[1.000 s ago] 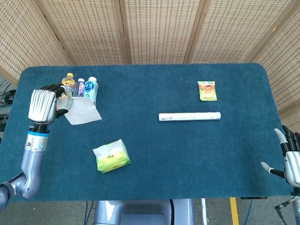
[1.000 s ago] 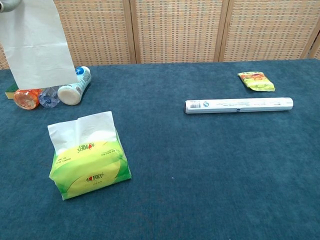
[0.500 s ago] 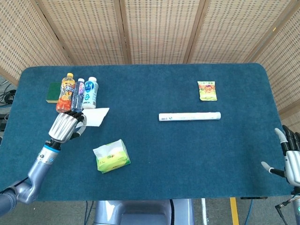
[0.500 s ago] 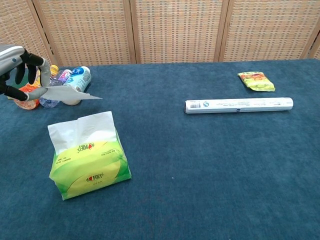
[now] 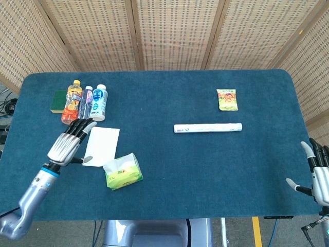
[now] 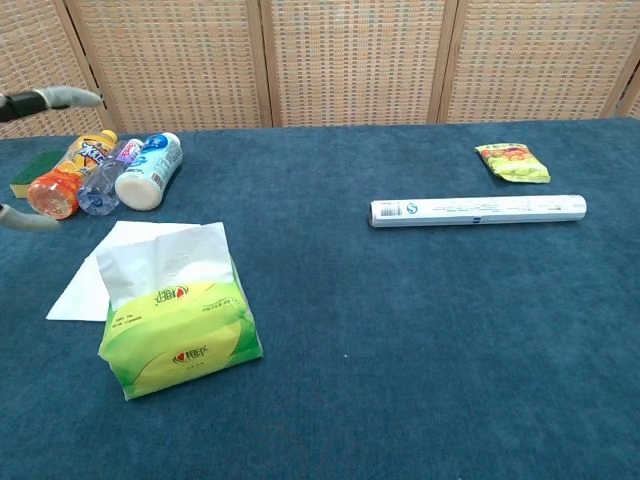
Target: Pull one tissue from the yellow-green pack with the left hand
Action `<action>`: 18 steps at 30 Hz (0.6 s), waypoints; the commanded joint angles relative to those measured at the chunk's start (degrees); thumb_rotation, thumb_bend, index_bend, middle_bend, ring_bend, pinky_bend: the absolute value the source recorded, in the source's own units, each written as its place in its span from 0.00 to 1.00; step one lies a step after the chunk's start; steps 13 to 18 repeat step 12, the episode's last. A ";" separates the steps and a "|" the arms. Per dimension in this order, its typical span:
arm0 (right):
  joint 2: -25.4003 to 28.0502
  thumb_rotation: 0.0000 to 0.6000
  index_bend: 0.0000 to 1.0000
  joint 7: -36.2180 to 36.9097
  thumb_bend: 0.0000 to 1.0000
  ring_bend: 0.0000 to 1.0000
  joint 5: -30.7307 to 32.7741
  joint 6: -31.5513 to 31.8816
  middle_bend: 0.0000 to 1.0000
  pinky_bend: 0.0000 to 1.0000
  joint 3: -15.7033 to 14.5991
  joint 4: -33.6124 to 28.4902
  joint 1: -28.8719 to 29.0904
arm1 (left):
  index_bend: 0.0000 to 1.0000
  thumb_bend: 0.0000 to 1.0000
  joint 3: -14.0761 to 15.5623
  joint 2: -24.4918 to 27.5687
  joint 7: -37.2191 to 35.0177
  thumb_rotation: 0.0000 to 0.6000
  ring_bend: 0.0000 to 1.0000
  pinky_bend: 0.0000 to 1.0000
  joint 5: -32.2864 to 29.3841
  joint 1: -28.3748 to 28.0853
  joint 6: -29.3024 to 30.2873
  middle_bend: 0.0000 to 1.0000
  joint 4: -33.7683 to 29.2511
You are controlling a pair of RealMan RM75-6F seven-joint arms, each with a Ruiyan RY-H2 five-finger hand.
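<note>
Now the tissue (image 5: 101, 145) lies flat just beside the left hand (image 5: 66, 148), fingers spread, holding nothing.

**Blue-topped table before woven screens**

A table (image 5: 169, 170) covered in deep blue-green felt fills both views, its far corners rounded. Behind it stands a folding screen (image 5: 175, 31) of pale woven cane panels set in light wooden frames, angled inward at either side. Below the near edge shows grey floor (image 5: 241, 231) with a yellow line (image 5: 255, 231). The light is even and soft, with no hard shadows.
</note>
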 commanded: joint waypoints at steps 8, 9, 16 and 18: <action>0.31 1.00 0.00 0.44 0.00 0.00 -0.17 0.80 0.00 0.00 0.06 -0.35 -0.40 | 0.00 0.00 1.86 16.66 -0.54 1.00 0.00 0.00 -1.76 14.55 18.07 0.00 -10.97; 0.37 1.00 0.00 0.58 0.00 0.00 -0.18 0.90 0.00 0.00 0.08 -0.36 -0.45 | 0.00 0.00 2.24 16.99 -1.06 1.00 0.00 0.00 -2.04 15.51 18.68 0.00 -11.15; 0.54 1.00 0.00 1.06 0.00 0.00 -0.31 1.24 0.00 0.00 0.11 -0.36 -0.61 | 0.00 0.00 3.44 17.71 -3.04 1.00 0.00 0.00 -2.46 17.78 19.40 0.00 -11.16; 0.54 1.00 0.00 1.06 0.00 0.00 -0.31 1.24 0.00 0.00 0.11 -0.36 -0.61 | 0.00 0.00 3.44 17.71 -3.04 1.00 0.00 0.00 -2.46 17.78 19.40 0.00 -11.16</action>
